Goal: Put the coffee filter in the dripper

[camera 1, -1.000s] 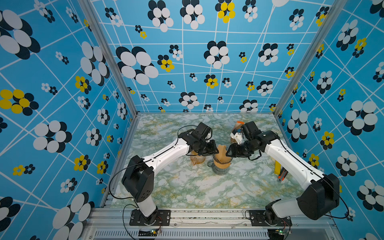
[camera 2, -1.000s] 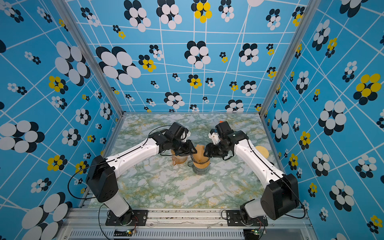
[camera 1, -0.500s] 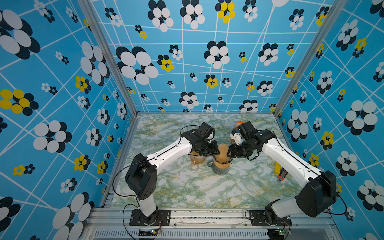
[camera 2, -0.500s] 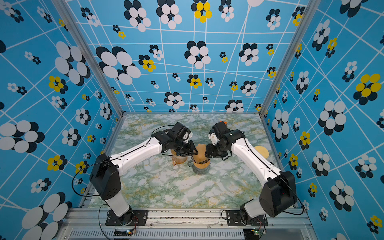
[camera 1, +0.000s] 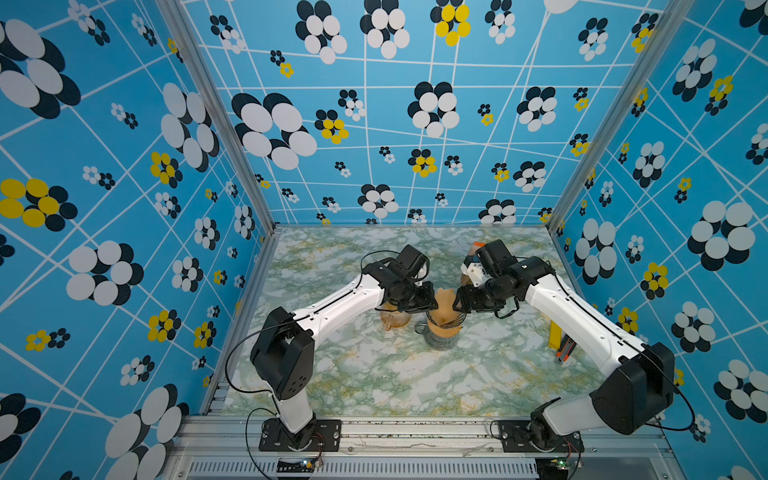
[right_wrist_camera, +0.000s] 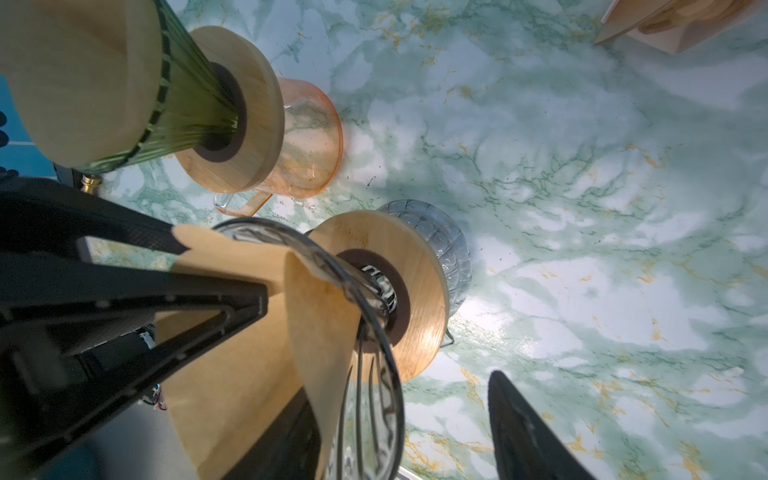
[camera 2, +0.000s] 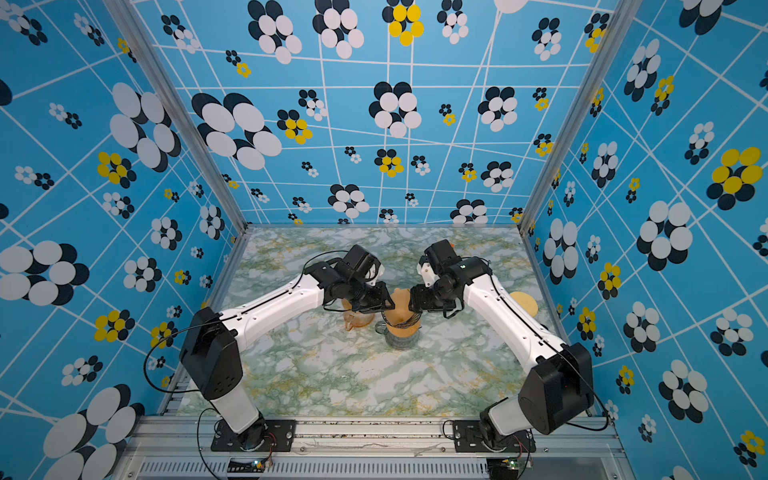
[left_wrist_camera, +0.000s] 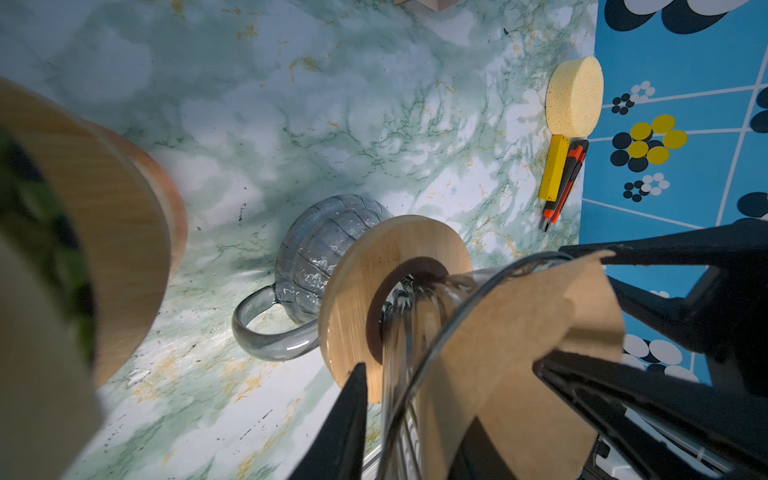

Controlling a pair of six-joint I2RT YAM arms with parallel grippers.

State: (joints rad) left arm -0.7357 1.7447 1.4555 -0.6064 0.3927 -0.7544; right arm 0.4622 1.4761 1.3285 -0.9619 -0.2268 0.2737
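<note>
The brown paper filter (left_wrist_camera: 519,332), a matte cone with a scalloped tab, is sitting in the clear, ribbed glass dripper (left_wrist_camera: 415,324), its upper edge rising above the thin round rim. The dripper is resting by a flat wooden collar (left_wrist_camera: 357,291) on a bulbous mug (left_wrist_camera: 320,245) of clear ribbed glass with a loop handle, which is standing on the green-veined marble table (left_wrist_camera: 332,104). The left claw (left_wrist_camera: 446,370) is straddling the dripper's wall and the filter's edge, its black pointed jaws standing somewhat apart. One of them is lying against the paper, but I cannot tell whether they are pinching it. The right claw (camera 1: 459,305) is reaching in from the opposite side with jaws spread wide, one hanging clear outside the glass. Just beside, a green dripper (right_wrist_camera: 183,112), ribbed and lined with paper, is sitting on an orange mug (right_wrist_camera: 311,145) of translucent plastic or glass. Near the wall are lying a round porous sponge (left_wrist_camera: 575,95), a yellow bar (left_wrist_camera: 555,170) and an orange-black knife (left_wrist_camera: 567,183)
</note>
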